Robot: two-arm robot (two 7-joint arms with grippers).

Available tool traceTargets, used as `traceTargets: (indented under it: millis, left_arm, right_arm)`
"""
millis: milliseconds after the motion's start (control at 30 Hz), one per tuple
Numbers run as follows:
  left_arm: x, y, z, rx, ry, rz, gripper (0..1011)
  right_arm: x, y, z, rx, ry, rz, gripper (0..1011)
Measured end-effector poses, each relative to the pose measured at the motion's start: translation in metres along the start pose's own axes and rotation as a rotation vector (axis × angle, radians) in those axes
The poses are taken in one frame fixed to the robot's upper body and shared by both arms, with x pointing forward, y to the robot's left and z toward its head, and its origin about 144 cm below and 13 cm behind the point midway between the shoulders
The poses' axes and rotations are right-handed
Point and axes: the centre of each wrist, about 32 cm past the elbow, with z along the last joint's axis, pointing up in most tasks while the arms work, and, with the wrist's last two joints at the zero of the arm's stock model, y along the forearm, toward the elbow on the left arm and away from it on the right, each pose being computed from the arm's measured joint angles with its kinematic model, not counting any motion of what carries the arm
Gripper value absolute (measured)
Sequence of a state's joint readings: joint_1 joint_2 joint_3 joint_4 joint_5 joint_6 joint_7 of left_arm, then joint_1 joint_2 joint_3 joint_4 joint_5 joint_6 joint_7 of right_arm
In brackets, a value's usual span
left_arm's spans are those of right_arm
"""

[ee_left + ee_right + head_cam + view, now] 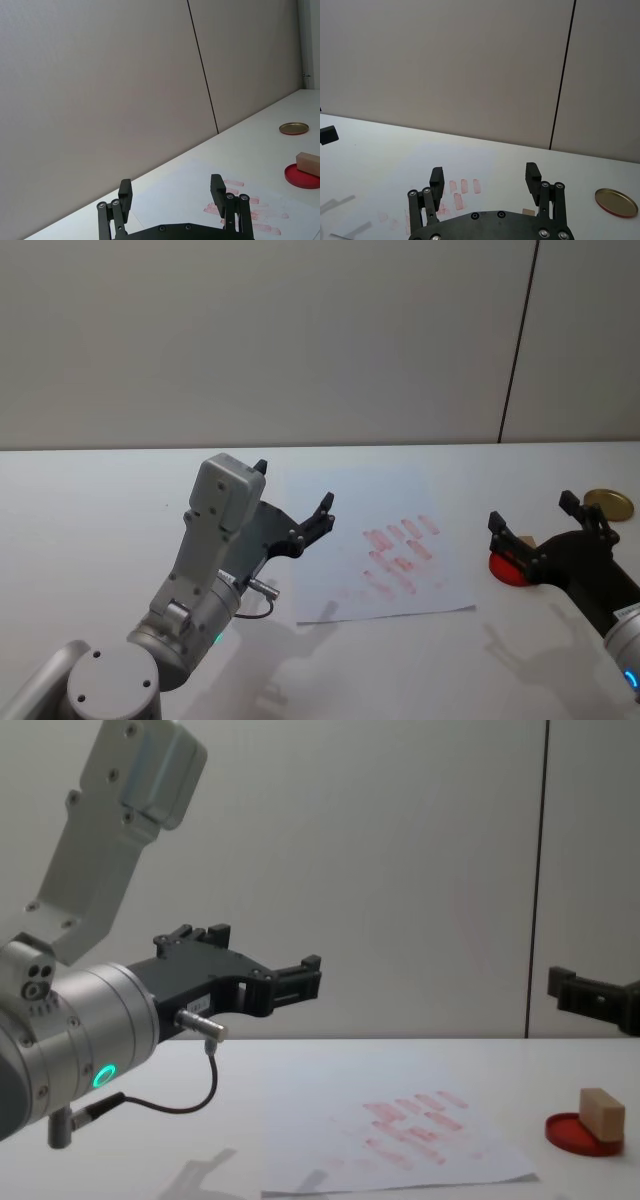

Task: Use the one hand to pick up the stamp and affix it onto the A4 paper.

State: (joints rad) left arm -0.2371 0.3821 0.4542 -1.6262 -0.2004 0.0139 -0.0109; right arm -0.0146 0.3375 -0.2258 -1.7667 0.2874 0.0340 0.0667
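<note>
- Grip: my right end effector stands wide apart and empty, touching nothing. It hangs in the air above the red ink pad.
- My left end effector is also spread wide and empty, raised over the left edge of the A4 paper.
- The stamp rests on top of the ink pad, to the right of the paper and well below my right end effector.
- The paper lies flat on the white worktop, with rows of reddish marks toward its right side.
- A round gold lid lies beyond the pad, apart from it.
- In the head view, my right end effector's black body covers part of the pad.
</note>
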Motion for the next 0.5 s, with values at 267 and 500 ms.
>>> traceTargets:
  millis: [267, 500]
  left_arm:
    - [0.0000, 0.0000, 0.0000, 0.000, 0.000, 0.000, 993]
    - [0.0000, 0.0000, 0.0000, 0.000, 0.000, 0.000, 993]
  right_arm:
    - [0.0000, 0.0000, 0.0000, 0.000, 0.000, 0.000, 1001]
    - [0.0000, 0.0000, 0.0000, 0.000, 0.000, 0.000, 1001]
